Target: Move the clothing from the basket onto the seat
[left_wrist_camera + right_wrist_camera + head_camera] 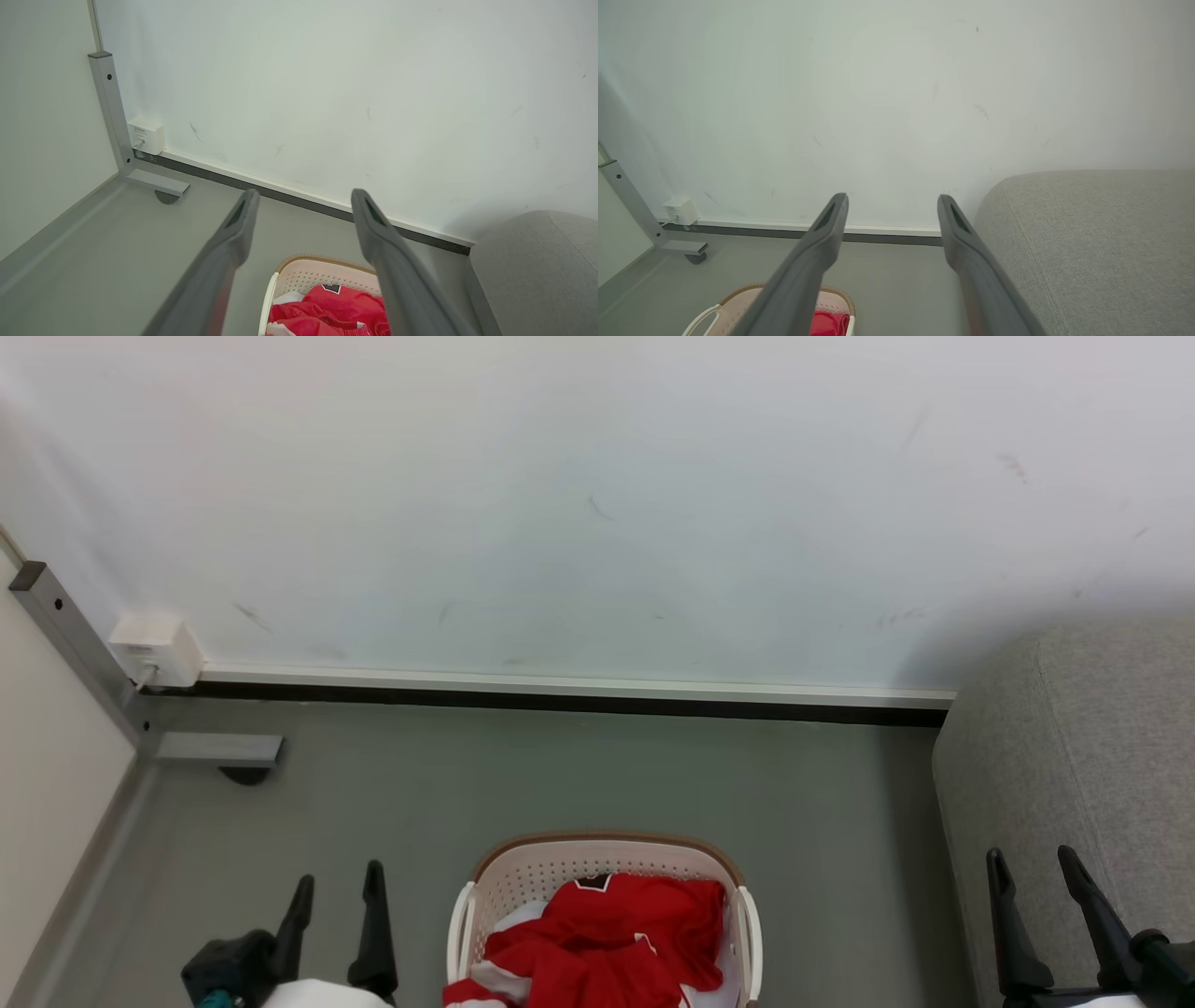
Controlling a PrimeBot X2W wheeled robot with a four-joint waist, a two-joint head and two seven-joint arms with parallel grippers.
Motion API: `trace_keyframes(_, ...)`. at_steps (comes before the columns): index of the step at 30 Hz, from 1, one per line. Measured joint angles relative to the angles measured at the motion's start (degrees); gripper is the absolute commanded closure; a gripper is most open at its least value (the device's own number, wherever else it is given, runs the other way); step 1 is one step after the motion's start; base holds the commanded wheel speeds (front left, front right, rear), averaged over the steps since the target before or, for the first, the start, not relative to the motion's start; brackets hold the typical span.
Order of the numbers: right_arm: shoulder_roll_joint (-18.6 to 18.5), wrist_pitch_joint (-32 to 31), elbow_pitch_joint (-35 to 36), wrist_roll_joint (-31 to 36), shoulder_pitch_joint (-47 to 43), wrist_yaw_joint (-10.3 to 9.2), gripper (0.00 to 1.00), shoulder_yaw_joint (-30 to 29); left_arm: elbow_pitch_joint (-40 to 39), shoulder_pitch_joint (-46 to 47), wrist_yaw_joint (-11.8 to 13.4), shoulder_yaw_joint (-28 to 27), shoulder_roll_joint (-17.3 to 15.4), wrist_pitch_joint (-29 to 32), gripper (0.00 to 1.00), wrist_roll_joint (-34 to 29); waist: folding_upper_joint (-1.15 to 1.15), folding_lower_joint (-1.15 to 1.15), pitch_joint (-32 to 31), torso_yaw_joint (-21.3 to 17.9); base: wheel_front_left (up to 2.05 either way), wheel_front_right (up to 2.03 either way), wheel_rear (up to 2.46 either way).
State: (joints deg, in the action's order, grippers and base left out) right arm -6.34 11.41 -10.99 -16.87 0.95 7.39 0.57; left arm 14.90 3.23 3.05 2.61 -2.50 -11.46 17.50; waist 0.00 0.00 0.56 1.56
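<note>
Red jersey point(607, 933) lies heaped in the basket point(597, 847) on the floor, over a pale sheet point(518, 919). I have both grippers spread wide and empty: left gripper point(340, 877) beside the basket, right gripper point(1032, 856) by the sofa point(1083, 756). Risk, in my judgement: a deep pinch gathers the sheet too, or snagged fabric drags the light basket. Right wrist view shows the sofa's broad top, which the head view cuts to a corner.

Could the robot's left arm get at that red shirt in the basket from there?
Probably yes. The left end effector is open and empty beside the basket, and the red shirt lies on top, uncovered.
</note>
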Motion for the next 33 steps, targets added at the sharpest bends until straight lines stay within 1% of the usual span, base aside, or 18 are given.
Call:
trace_keyframes(12, 0.3, 1.4, 0.0, 3.8, -0.6, 0.0, 0.0, -0.2, -0.1, -0.4, 0.5, 0.3, -0.1, -1.3, 0.0, -5.9, 0.0, 0.0, 0.0, 0.5, 0.0, 0.0, 0.0)
trace_keyframes(21, 0.4, 2.3, 0.1, 6.8, -0.8, 0.0, 0.0, -0.1, 0.3, -0.5, -3.1, 1.2, -0.1, -2.3, 0.0, -9.0, 0.0, 0.0, 0.1, 0.5, 0.0, 0.0, 0.0)
trace_keyframes(33, 0.4, 3.6, -0.1, 11.0, -1.0, 0.0, 0.0, 0.1, -0.4, -0.9, -6.9, 1.1, -0.2, -3.6, 0.0, -13.1, 0.0, 0.0, 0.2, 0.6, 0.0, 0.0, 0.0)
